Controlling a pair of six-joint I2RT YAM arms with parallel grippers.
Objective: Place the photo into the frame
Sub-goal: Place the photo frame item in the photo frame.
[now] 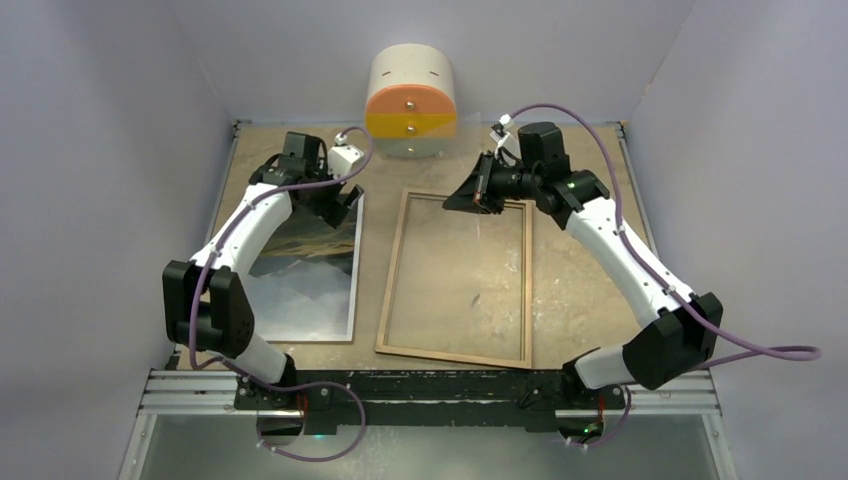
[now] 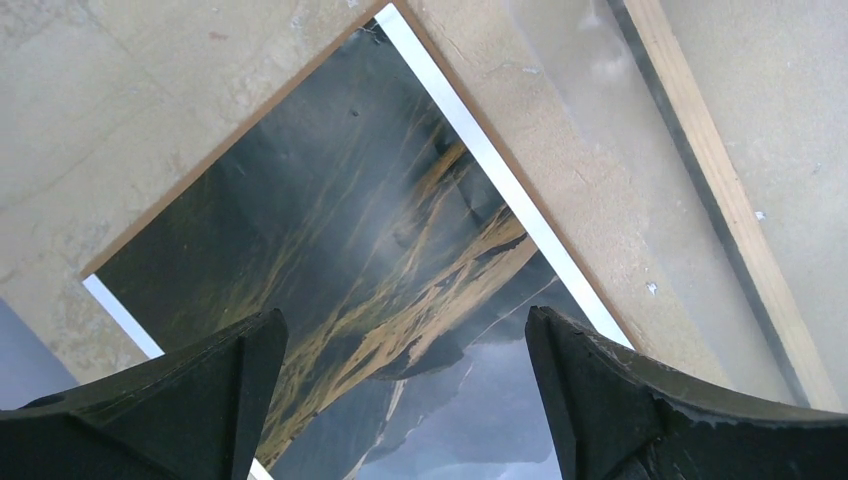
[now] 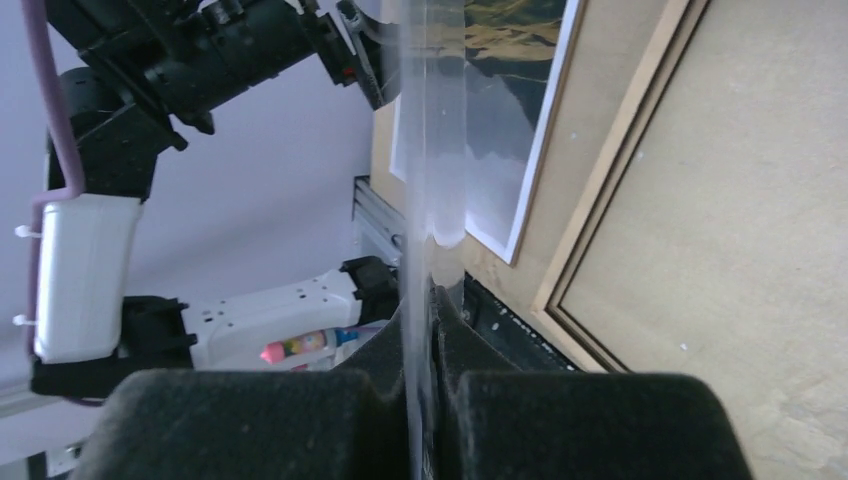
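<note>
The photo [image 1: 300, 280], a dusky mountain print with a white edge, lies face up at the table's left on a brown backing board [image 2: 240, 128]. It also shows in the left wrist view [image 2: 350, 230]. My left gripper [image 1: 338, 205] hangs open and empty well above the photo's far end, its jaws [image 2: 402, 320] spread wide. The frame [image 1: 393, 270] lies wood side up in the middle. My right gripper [image 1: 478, 195] is over the frame's far edge, shut [image 3: 421, 300] on a clear pane [image 3: 425, 150] held edge-on and lifted off the frame [image 3: 610, 170].
A round cream and orange drawer unit [image 1: 412, 95] stands at the back centre. Grey walls close in the left, right and back. A metal rail [image 1: 430, 390] with the arm bases runs along the near edge.
</note>
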